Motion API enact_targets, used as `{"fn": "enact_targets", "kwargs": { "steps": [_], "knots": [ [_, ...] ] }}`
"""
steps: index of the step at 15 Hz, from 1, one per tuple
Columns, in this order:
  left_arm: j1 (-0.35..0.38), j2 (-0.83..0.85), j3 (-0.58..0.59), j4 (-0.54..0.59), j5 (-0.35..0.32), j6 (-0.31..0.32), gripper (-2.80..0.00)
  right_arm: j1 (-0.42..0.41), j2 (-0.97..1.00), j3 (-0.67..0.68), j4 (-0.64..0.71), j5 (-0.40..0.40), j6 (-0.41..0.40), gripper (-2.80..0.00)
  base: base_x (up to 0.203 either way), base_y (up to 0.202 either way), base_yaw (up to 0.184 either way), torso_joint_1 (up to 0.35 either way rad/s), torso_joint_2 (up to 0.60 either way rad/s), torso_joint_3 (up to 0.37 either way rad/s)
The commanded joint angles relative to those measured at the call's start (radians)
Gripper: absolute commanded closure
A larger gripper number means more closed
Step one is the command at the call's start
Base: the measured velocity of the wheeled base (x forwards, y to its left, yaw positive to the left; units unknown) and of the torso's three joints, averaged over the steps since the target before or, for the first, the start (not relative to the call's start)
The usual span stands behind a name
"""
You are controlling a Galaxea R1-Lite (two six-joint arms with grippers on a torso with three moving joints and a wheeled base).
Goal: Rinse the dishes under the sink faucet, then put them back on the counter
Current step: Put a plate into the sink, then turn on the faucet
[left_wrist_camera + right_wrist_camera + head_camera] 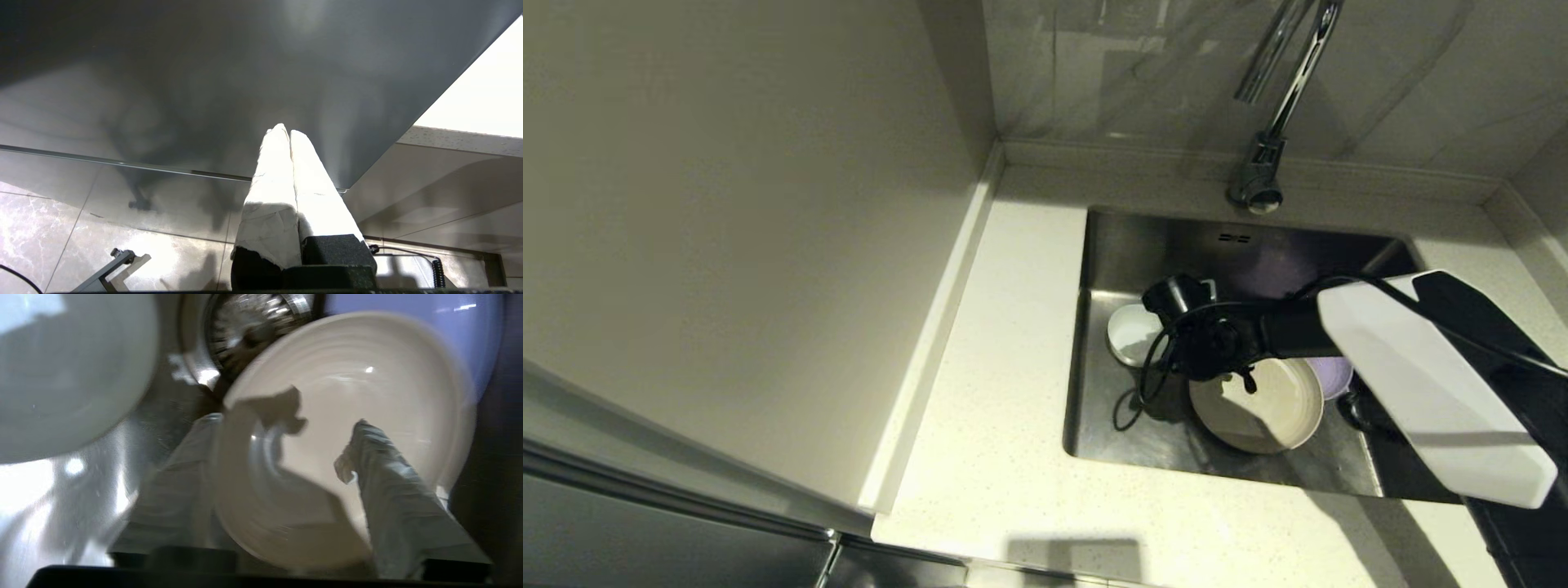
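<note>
All three dishes lie in the steel sink (1143,245): a small white bowl (1131,335) at its left, a beige plate (1262,408) in the middle, and a lilac plate (1335,377) mostly hidden under the beige one. My right gripper (286,421) is open at the beige plate (347,388). One finger (179,469) is outside its rim and the other (388,477) is over its inner face. The bowl (61,375), lilac plate (408,318) and drain strainer (253,322) lie beyond. My left gripper (289,131) is shut and empty, low by a cabinet front.
The chrome faucet (1278,106) rises behind the sink, its spout high over the basin. Speckled counter (996,367) runs left and in front of the sink, bounded by a raised rim (931,327) and a tall pale panel. My right arm (1421,367) crosses the sink's right side.
</note>
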Motion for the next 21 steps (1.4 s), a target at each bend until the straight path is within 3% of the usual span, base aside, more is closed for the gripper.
{"fn": "enact_targets", "kwargs": {
  "steps": [1, 4, 7, 8, 11, 14, 18, 21],
  "knots": [
    [0.000, -0.002, 0.000, 0.000, 0.000, -0.001, 0.00, 0.000, -0.177, 0.074, 0.036, -0.002, 0.004, -2.80, 0.000, 0.000, 0.000, 0.000, 0.00, 0.000],
    [0.000, -0.002, 0.000, 0.000, 0.000, -0.001, 0.00, 0.003, -0.451, 0.263, 0.071, 0.018, -0.011, -2.80, 0.000, 0.000, 0.000, 0.000, 0.00, 0.000],
    [0.000, -0.002, 0.000, 0.000, 0.000, -0.001, 0.00, -0.008, -0.780, 0.499, 0.083, 0.029, -0.079, -2.80, 0.000, 0.000, 0.000, 0.000, 0.00, 0.000],
    [0.000, -0.002, 0.000, 0.000, 0.000, -0.001, 0.00, -0.020, -0.886, 0.568, 0.085, 0.031, -0.113, 0.00, 0.000, 0.000, 0.000, 0.000, 0.00, 0.000],
    [0.000, -0.002, 0.000, 0.000, 0.000, -0.001, 0.00, -0.101, -1.194, 0.729, 0.087, 0.042, -0.231, 0.00, 0.000, 0.000, 0.000, 0.000, 0.00, 0.000],
    [0.000, -0.002, 0.000, 0.000, 0.000, -0.001, 0.00, -0.239, -1.469, 0.847, 0.089, 0.096, -0.306, 0.00, 0.000, 0.000, 0.000, 0.000, 0.00, 0.000],
    [0.000, -0.002, 0.000, 0.000, 0.000, -0.001, 0.00, -0.415, -1.816, 1.071, 0.075, 0.209, -0.346, 0.00, 0.000, 0.000, 0.000, 0.000, 0.00, 0.000],
    [0.000, -0.002, 0.000, 0.000, 0.000, -0.001, 0.00, -0.481, -2.025, 1.183, 0.002, 0.381, -0.413, 0.00, 0.000, 0.000, 0.000, 0.000, 0.00, 0.000]
  ]
}}
